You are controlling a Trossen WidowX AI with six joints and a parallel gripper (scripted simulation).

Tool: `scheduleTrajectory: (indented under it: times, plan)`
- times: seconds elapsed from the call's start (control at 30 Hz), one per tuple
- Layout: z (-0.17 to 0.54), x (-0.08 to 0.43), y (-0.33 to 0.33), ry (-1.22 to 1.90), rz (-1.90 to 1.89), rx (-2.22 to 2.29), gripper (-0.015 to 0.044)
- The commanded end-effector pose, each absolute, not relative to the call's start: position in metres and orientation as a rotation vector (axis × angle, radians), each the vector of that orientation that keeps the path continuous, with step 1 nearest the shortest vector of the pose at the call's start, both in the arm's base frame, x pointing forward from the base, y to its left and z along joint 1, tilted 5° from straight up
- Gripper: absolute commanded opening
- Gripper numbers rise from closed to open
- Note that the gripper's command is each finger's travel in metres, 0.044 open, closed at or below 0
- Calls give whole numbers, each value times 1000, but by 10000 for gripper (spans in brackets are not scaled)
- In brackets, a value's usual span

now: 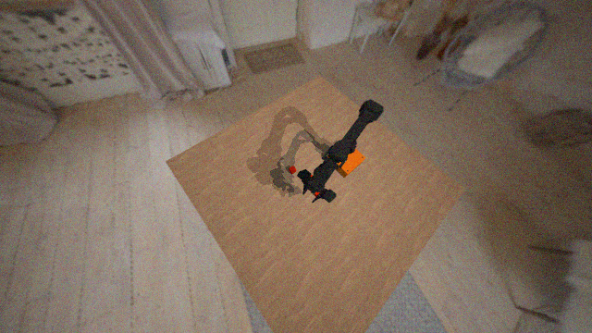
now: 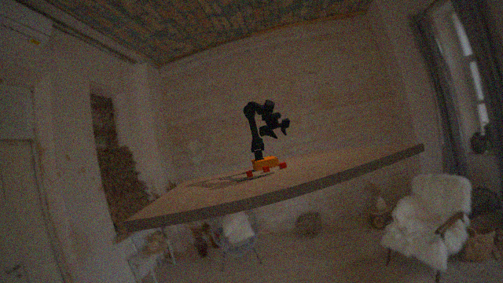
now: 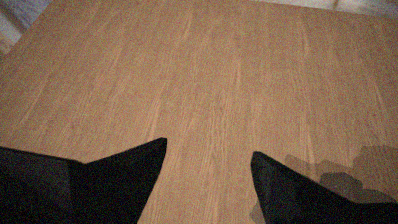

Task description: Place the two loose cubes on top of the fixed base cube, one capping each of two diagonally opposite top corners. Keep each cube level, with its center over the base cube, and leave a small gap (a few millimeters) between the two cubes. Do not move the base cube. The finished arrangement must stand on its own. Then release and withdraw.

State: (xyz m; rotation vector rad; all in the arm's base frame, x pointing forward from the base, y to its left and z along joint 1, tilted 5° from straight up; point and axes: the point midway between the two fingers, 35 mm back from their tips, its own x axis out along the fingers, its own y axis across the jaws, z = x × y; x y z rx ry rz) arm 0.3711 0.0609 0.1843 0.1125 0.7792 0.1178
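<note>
Three small red cubes stand apart in a row on the table. One cube (image 1: 292, 169) (image 2: 250, 174) is in full view. The middle cube (image 2: 266, 169) and the third cube (image 1: 317, 193) (image 2: 282, 165) are mostly covered by the arm in the top view. I cannot tell by look which is the fixed base cube. My gripper (image 1: 309, 197) (image 2: 280, 136) (image 3: 209, 151) is open and empty, well above the table and the cubes. The wrist view shows only wood between the fingertips, and no cube.
An orange block (image 1: 352, 162) (image 2: 265, 162) sits by the arm's foot, behind the cubes. The arm stretches over the row. The wooden table (image 1: 324, 259) (image 2: 220, 196) (image 3: 210, 65) has its far edge at the top of the wrist view.
</note>
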Motion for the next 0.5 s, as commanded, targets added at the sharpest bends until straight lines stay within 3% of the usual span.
scheduleTrajectory:
  times: [0.0, 0.47]
  plan:
    - [166, 359, 43, 895, -26, 306, 265]
    - [123, 287, -12, 1150, -755, 1023, 265]
